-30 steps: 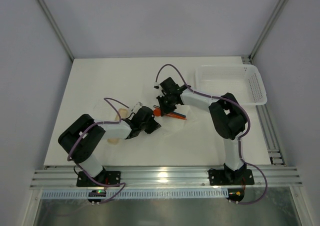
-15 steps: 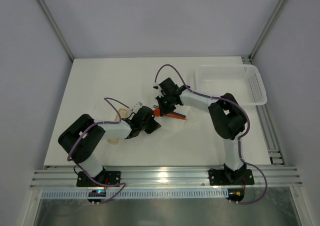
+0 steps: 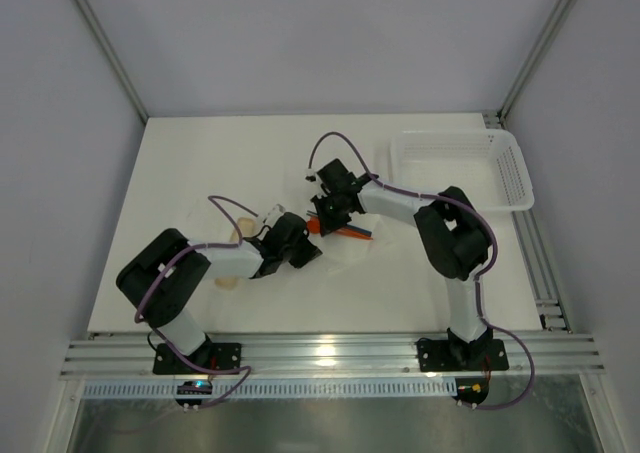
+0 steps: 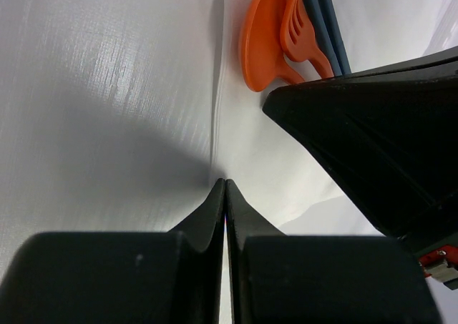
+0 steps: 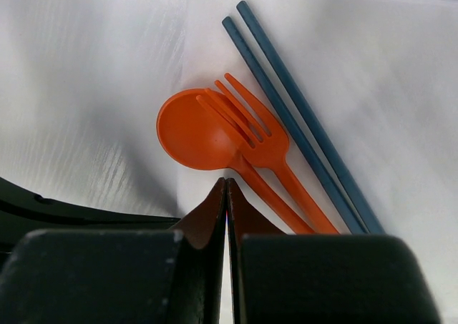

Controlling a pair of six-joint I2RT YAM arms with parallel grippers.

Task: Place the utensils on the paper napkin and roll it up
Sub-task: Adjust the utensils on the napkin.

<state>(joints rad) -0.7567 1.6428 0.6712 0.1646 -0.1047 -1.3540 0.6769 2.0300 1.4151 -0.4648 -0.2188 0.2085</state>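
Observation:
The white paper napkin (image 3: 352,248) lies mid-table. On it lie the utensils: an orange spoon (image 5: 197,134), an orange fork (image 5: 255,139) partly over the spoon, and two dark blue sticks (image 5: 300,116). They also show in the left wrist view: spoon (image 4: 261,38), fork (image 4: 300,23). My left gripper (image 4: 225,182) is shut, with its tips right at the napkin's left edge (image 4: 215,102), which looks slightly lifted. My right gripper (image 5: 226,180) is shut, with its tips down on the napkin (image 5: 372,88) beside the spoon's handle. In the top view the left gripper (image 3: 303,245) and right gripper (image 3: 326,213) almost meet.
A white perforated basket (image 3: 517,176) stands at the back right. A short beige piece (image 3: 243,231) lies by the left arm's wrist. The right gripper's black body (image 4: 372,145) fills the right of the left wrist view.
The right gripper has shifted slightly toward the front left over the utensils. The left arm, napkin and utensils have not visibly moved.

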